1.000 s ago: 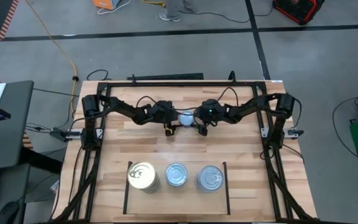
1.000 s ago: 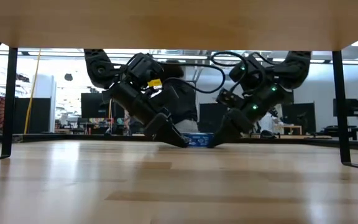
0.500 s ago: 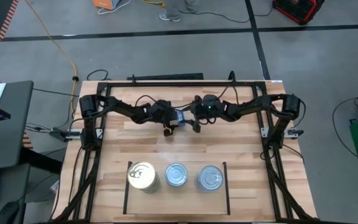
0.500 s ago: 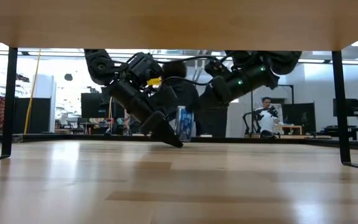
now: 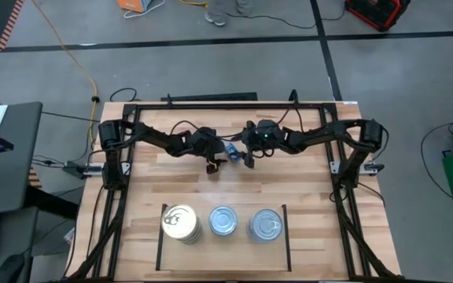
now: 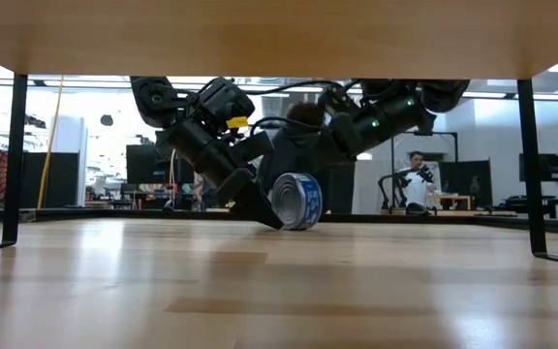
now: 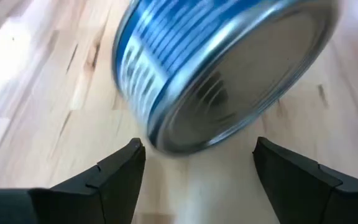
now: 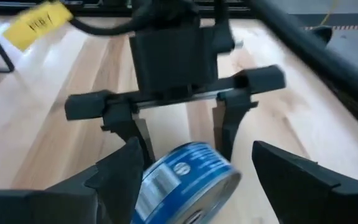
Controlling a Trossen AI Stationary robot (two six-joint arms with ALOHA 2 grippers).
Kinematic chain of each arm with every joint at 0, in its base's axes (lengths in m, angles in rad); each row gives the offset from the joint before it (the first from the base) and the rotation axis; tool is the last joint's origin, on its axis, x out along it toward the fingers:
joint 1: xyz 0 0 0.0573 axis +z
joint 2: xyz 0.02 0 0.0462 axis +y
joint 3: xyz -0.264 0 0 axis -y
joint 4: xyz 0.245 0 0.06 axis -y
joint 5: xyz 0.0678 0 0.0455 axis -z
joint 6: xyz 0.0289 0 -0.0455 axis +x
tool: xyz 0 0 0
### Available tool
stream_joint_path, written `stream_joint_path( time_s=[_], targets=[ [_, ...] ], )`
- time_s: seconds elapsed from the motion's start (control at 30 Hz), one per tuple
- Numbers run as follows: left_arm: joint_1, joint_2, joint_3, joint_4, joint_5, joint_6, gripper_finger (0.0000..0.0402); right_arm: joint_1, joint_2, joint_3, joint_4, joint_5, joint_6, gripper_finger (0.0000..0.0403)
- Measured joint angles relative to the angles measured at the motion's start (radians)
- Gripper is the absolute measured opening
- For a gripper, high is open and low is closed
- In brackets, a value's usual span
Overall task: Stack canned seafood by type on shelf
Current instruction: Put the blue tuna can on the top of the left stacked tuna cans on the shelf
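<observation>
Stacks of canned seafood (image 5: 222, 221) stand three abreast on the shelf (image 5: 281, 240) at the desk's (image 5: 313, 196) near edge. Toward the far edge, a blue-sided can (image 6: 296, 201) lies tilted on its rim between the left gripper (image 5: 215, 164) and right gripper (image 5: 245, 159), both with fingers apart, neither clamping it.

The tabletop (image 5: 305, 196) is pale butcher-block wood in narrow planks, smooth with a soft satin sheen. The tilted tin (image 6: 296, 201) between the arms has a glossy blue printed side and a bare brushed-metal end with pressed rings. Near the front edge, one stack (image 5: 181, 222) shows a shiny gold-coloured metal top; the two others (image 5: 223, 220) (image 5: 265, 225) have silver tops. The left gripper (image 5: 218, 163) and right gripper (image 5: 241, 157) look like matt black plastic.
</observation>
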Motion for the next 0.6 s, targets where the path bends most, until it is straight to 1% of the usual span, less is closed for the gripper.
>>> stream_joint_path(
  time_s=[0.07, 0.17, 0.27, 0.33, 0.47, 0.6],
  targets=[
    [0.001, 0.0, 0.0, -0.01, -0.002, -0.009, 0.0288, 0.0, -0.011, 0.0, -0.001, 0.009, 0.0, 0.0324],
    [0.001, 0.0, 0.0, -0.019, -0.004, -0.01, 0.0288, 0.013, -0.038, -0.001, -0.021, 0.072, 0.033, 0.0324],
    [0.001, 0.0, 0.001, -0.038, -0.005, -0.02, 0.0288, 0.057, -0.072, -0.001, -0.087, 0.157, 0.076, 0.0324],
    [0.001, -0.004, 0.001, -0.048, -0.005, -0.027, 0.0288, 0.106, -0.078, -0.001, -0.116, 0.229, 0.079, 0.0324],
    [0.001, -0.007, 0.001, -0.047, -0.015, -0.03, 0.0288, 0.195, -0.078, -0.002, -0.101, 0.371, 0.079, 0.0324],
    [0.002, -0.013, -0.001, -0.047, -0.019, -0.055, 0.0288, 0.217, -0.073, -0.002, -0.095, 0.465, 0.113, 0.0325]
  ],
)
